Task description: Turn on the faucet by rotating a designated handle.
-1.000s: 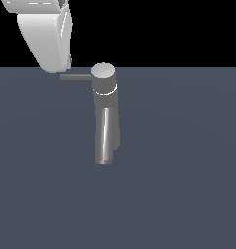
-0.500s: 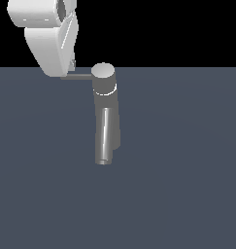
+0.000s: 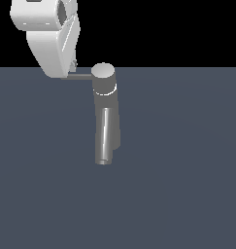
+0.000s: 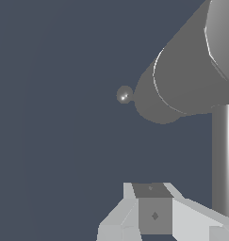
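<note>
The handle [image 3: 80,76] is close to the gripper [image 3: 66,73] but not yet touched, finger state unclear, so steady sideways pressure near its tip is advised to rotate the faucet [image 3: 106,114].

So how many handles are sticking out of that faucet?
1. The handle juts from the top section of the faucet toward the exterior view's left, its outer end behind the hand. None shows elsewhere; the far side is hidden.

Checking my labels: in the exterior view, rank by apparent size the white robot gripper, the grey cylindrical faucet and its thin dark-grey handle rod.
1. White robot gripper and grey cylindrical faucet: similar, and camera nearness unsure.
2. Thin dark-grey handle rod: smallest.
</note>
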`<act>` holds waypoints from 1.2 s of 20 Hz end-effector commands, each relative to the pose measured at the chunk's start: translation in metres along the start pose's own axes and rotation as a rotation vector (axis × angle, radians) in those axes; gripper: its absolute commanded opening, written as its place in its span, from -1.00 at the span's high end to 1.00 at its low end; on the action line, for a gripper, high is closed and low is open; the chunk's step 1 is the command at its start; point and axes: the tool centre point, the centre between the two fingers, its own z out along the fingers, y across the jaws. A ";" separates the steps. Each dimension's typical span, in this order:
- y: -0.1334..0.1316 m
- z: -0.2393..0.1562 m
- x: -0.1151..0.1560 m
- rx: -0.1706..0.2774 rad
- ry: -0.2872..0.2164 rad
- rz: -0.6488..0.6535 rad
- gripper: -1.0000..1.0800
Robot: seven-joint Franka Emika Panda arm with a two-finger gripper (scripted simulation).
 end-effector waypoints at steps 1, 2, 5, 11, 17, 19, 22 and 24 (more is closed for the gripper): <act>0.000 0.000 0.000 0.000 0.000 0.000 1.00; 0.000 0.000 0.000 0.000 0.000 0.000 1.00; 0.006 0.000 -0.001 0.000 0.000 0.000 1.00; 0.025 0.000 -0.002 0.000 0.001 0.001 1.00; 0.044 0.000 -0.004 0.000 0.001 0.001 1.00; 0.051 0.000 -0.004 0.000 0.001 0.001 1.00; 0.062 0.000 -0.005 0.000 0.001 0.001 1.00; 0.069 0.000 -0.006 0.000 0.001 0.001 1.00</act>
